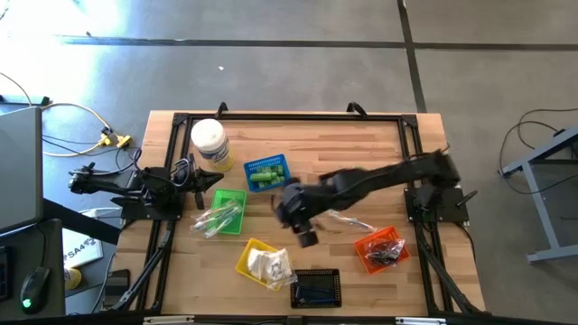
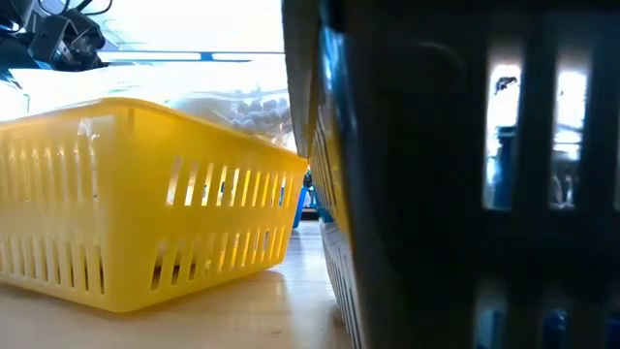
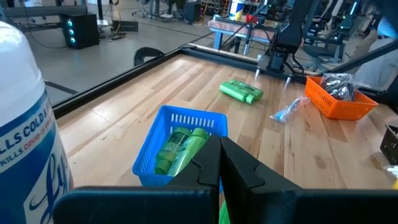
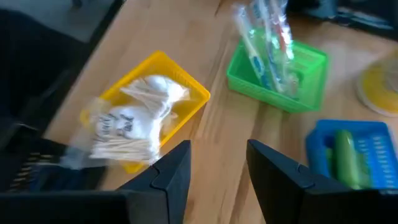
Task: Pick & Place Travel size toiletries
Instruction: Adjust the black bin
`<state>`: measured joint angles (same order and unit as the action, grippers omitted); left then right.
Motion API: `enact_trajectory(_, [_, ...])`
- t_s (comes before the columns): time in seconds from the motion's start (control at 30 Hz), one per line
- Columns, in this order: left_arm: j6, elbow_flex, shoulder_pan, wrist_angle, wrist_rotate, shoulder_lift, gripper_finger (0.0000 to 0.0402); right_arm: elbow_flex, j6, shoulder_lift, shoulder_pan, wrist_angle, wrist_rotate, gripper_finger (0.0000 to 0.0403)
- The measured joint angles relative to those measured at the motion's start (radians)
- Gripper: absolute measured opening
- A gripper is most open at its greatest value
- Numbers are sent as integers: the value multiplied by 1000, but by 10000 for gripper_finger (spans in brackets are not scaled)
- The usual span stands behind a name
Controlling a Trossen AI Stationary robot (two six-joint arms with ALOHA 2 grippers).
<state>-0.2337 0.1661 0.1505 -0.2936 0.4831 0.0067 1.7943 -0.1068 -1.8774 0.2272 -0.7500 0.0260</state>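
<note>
My right gripper (image 1: 305, 233) (image 4: 217, 167) hangs open and empty above the bare table, between the yellow basket (image 1: 262, 262) and a clear sachet (image 1: 348, 219) lying flat on the wood. White packets (image 4: 134, 127) fill the yellow basket. Green bottles (image 3: 180, 149) lie in the blue basket (image 1: 267, 171), and two more green bottles lie on the table beyond it. Clear sachets with sticks (image 4: 267, 43) stand up out of the green basket (image 1: 227, 213). Dark pieces (image 1: 386, 253) sit in the orange basket (image 3: 339, 102). My left gripper (image 3: 221, 162) is shut and waits at the table's left edge.
A big white-lidded jar (image 1: 209, 143) stands at the far left beside my left arm. A black basket (image 1: 314, 287) sits at the near edge and blocks much of the low view. A black frame (image 1: 289, 117) runs around the table. Bare wood lies in the far right part.
</note>
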Motion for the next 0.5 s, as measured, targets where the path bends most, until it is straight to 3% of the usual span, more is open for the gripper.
enact_trajectory(0.1, [0, 0, 0, -2, -1, 0, 0, 2, 77, 84, 24, -134, -15, 148])
enact_trajectory(0.27, [0, 0, 0, -15, -2, 1, 0, -10, 221, 118, 99, -324, -74, 148])
enact_trajectory(0.4, [0, 0, 0, -17, -2, 1, 0, -95, 264, 118, 149, -300, -45, 148])
enact_trajectory(0.5, [0, 0, 0, -21, -1, 1, 0, -202, 266, 118, 183, -174, -11, 148])
